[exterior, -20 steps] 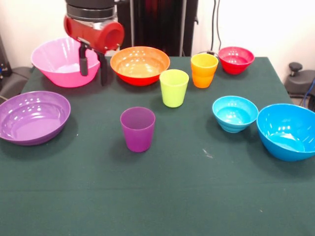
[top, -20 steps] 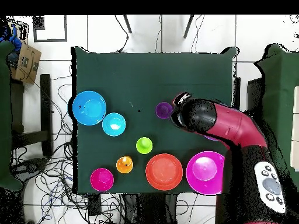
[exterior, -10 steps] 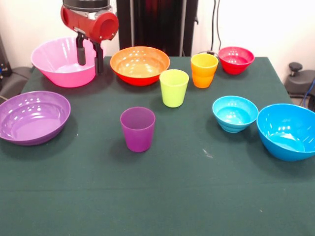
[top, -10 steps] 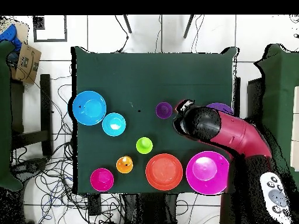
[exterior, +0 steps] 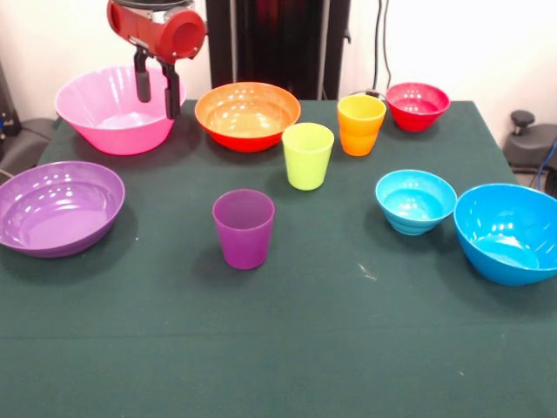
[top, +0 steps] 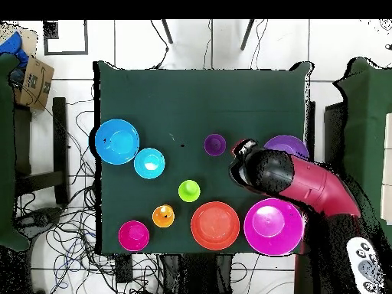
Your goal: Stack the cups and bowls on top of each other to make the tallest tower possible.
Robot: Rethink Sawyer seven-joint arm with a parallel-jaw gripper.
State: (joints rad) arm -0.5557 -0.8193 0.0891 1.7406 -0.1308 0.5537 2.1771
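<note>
My gripper (exterior: 156, 88) is open and empty. It hangs high above the table between the purple cup and the purple bowl, with the big pink bowl (exterior: 109, 111) and the orange bowl (exterior: 247, 115) behind it. The purple cup (exterior: 244, 228) stands upright mid-table, the lime green cup (exterior: 308, 155) and orange cup (exterior: 360, 124) behind it. The shallow purple bowl (exterior: 57, 206) sits at the left. The small red bowl (exterior: 418, 105), small light blue bowl (exterior: 415, 200) and big blue bowl (exterior: 509, 231) are at the right. Nothing is stacked. No lime green bowl is in view. In the overhead view my arm (top: 306, 187) covers part of the purple bowl (top: 287, 143).
The green table (exterior: 348, 348) has bare cloth across its near half. A black chair (exterior: 531, 139) stands off the right edge. In the overhead view a cardboard box (top: 34, 83) and cables lie on the floor beside the table.
My gripper has moved a little toward the pink bowl, still high above the table. The cups and bowls have not moved.
</note>
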